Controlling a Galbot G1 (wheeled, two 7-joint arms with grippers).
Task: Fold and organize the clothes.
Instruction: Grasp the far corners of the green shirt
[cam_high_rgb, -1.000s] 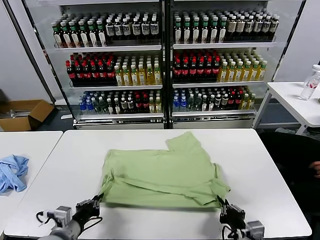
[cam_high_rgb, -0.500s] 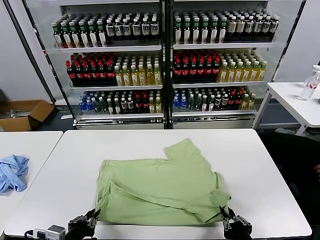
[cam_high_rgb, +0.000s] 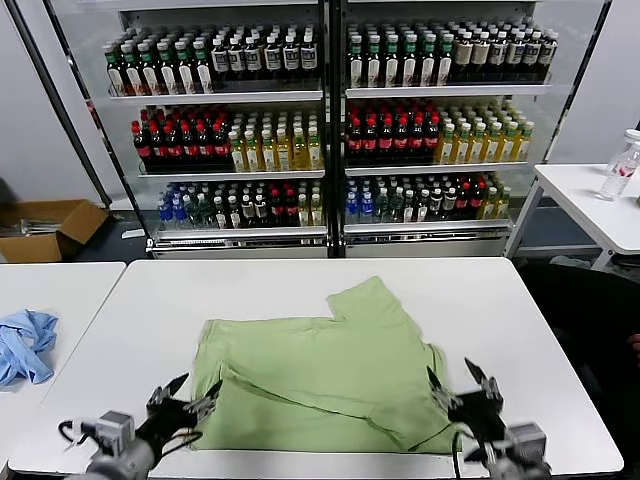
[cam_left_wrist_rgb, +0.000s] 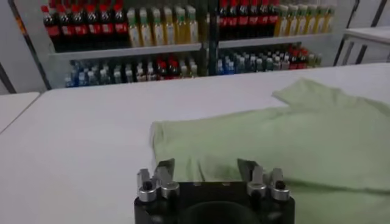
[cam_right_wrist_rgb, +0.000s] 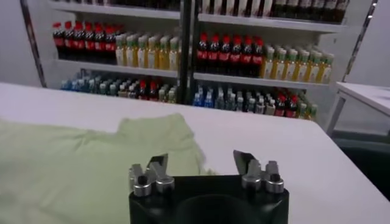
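The light green polo shirt (cam_high_rgb: 320, 370) lies partly folded on the white table (cam_high_rgb: 130, 330), one sleeve pointing to the far right; its collar, buttons and print are hidden. My left gripper (cam_high_rgb: 186, 392) is open and empty at the shirt's near left corner. My right gripper (cam_high_rgb: 455, 382) is open and empty at the shirt's near right corner. The shirt also shows in the left wrist view (cam_left_wrist_rgb: 274, 137) beyond the open left gripper (cam_left_wrist_rgb: 207, 170), and in the right wrist view (cam_right_wrist_rgb: 85, 164) beyond the open right gripper (cam_right_wrist_rgb: 201, 163).
A light blue cloth (cam_high_rgb: 25, 345) lies on a second table at the left. A glass-door fridge full of bottles (cam_high_rgb: 330, 120) stands behind the table. A cardboard box (cam_high_rgb: 50, 225) sits on the floor at far left. Another table with a bottle (cam_high_rgb: 620, 165) stands at the right.
Both grippers dragged the shirt's near edge toward me, then let go and opened. They now sit raised beside the shirt's near corners, which lie flat on the table.
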